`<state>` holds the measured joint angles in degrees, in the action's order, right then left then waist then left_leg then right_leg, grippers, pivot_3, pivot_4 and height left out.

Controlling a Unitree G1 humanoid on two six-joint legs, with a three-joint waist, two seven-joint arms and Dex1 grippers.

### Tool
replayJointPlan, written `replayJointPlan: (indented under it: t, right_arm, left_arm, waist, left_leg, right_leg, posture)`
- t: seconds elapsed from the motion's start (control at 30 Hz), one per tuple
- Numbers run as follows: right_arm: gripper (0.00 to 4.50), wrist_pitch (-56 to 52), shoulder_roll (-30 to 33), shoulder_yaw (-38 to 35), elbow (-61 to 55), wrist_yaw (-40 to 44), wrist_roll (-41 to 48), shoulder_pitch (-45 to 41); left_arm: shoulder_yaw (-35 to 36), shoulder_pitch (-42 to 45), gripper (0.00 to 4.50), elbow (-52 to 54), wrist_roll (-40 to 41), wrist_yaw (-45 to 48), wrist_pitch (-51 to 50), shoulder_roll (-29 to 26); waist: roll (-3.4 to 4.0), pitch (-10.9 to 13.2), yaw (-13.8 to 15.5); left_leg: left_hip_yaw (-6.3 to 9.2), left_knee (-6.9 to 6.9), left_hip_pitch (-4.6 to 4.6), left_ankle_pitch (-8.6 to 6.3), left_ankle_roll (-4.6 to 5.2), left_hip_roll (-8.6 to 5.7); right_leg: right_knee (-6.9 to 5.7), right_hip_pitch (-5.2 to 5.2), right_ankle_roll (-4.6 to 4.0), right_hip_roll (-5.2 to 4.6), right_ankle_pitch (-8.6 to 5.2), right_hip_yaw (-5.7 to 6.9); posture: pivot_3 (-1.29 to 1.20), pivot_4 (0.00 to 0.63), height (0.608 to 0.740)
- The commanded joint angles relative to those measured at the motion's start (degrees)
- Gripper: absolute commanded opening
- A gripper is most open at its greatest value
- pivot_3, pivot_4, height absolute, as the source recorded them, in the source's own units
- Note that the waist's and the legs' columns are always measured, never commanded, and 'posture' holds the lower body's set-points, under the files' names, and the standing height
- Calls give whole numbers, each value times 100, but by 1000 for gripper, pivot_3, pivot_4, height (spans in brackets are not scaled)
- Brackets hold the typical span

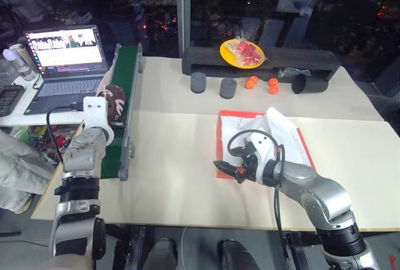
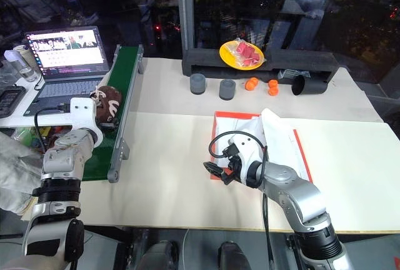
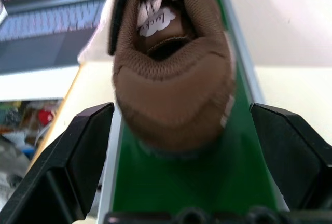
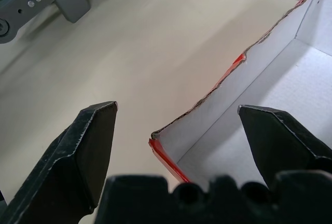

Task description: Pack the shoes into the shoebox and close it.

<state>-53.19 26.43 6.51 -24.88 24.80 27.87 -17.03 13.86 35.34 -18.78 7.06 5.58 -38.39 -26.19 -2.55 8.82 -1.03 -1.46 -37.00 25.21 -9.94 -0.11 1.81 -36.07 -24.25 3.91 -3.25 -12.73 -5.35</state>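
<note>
Cream tabletop: green conveyor bearing soft brown shoe; red-orange cardboard shoebox; left gripper, right gripper both spread wide, empty.

Both arms silver-grey metal with black joint sections. White bracket at each wrist, black cable looping off it. Left gripper and right gripper: two chunky black wedge fingers on a black scalloped base.

One soft brown mesh shoe with white laces sits heel-first between the left jaws, untouched. The red-orange cardboard shoebox, white inside, has its corner between the right jaws.
</note>
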Motion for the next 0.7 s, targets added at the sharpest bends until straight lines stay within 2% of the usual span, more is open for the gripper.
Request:
replayJointPlan:
  t: [0.03,0.07,0.1,0.13,0.17,0.23,0.3,0.4,0.47,0.57,0.7]
  right_arm:
    - [4400,-54,-39,-185,-277,-19,98,-105]
    - [4400,-67,-38,-195,-293,-20,106,-115]
    - [4500,-79,-35,-204,-304,-21,113,-127]
    - [4500,-94,-33,-211,-310,-25,119,-139]
    - [4500,-100,-27,-216,-309,-23,117,-153]
    - [4500,-130,-27,-244,-297,-34,117,-223]
    - [4500,-202,-196,-445,-197,-164,215,-439]
    - [4500,-434,-780,-1094,234,-637,513,-965]
    - [4500,-731,-1552,-2090,978,-1545,930,-1609]
    - [4500,-1066,-2496,-3462,1872,-2627,2047,-2420]
    - [4500,-1535,-2825,-3932,2345,-3127,2858,-3166]
  left_arm:
    - [130,-1,4500,143,113,-13,-244,45]
    - [226,35,4500,192,208,-26,-332,91]
    - [333,80,3983,237,308,-49,-421,141]
    - [421,125,3751,272,383,-77,-494,179]
    - [479,164,3252,298,437,-96,-533,210]
    - [598,270,2754,511,626,-14,-275,338]
    - [606,391,2754,958,791,128,331,544]
    - [307,357,2754,1623,907,493,913,817]
    - [-75,203,2754,2090,1061,887,946,984]
    - [-437,7,2754,2544,1382,1279,727,1173]
    - [-782,-140,2754,2874,1651,1576,528,1332]
  waist:
    - [2,-2,2]
    - [1,-2,3]
    - [1,-3,8]
    - [1,-3,11]
    - [1,-3,11]
    - [0,-3,15]
    - [-2,-1,24]
    - [-14,5,24]
    - [-16,4,26]
    - [-10,0,12]
    - [-4,1,-53]
  left_leg:
    - [0,0,-4,0,0,0]
    - [0,0,-6,0,0,0]
    - [0,0,-6,0,0,0]
    - [0,-1,-8,1,-1,0]
    - [0,-2,-8,1,-1,0]
    - [0,-3,-8,1,-1,-1]
    - [0,-3,-6,1,-1,-1]
    - [2,-4,8,2,-3,0]
    - [2,-3,9,2,-4,-2]
    - [1,0,5,2,-4,0]
    - [1,9,6,2,-3,2]
  right_leg:
    - [-1,3,0,0,0,0]
    - [-2,5,0,0,0,0]
    - [-3,5,0,0,0,0]
    - [-5,7,0,0,0,0]
    - [-4,7,0,0,0,1]
    - [-4,8,0,-1,0,0]
    - [-3,5,0,-1,0,1]
    - [0,-4,-1,-1,2,0]
    - [0,-2,-3,-3,3,0]
    - [0,0,-4,-6,4,-2]
    - [-2,-9,-4,-4,4,-1]
  posture:
    - [0,150,740]
    - [0,150,740]
    - [0,150,740]
    - [0,150,740]
    - [0,150,740]
    - [0,150,740]
    - [0,150,740]
    - [0,150,740]
    - [0,150,740]
    - [0,150,740]
    - [0,150,740]
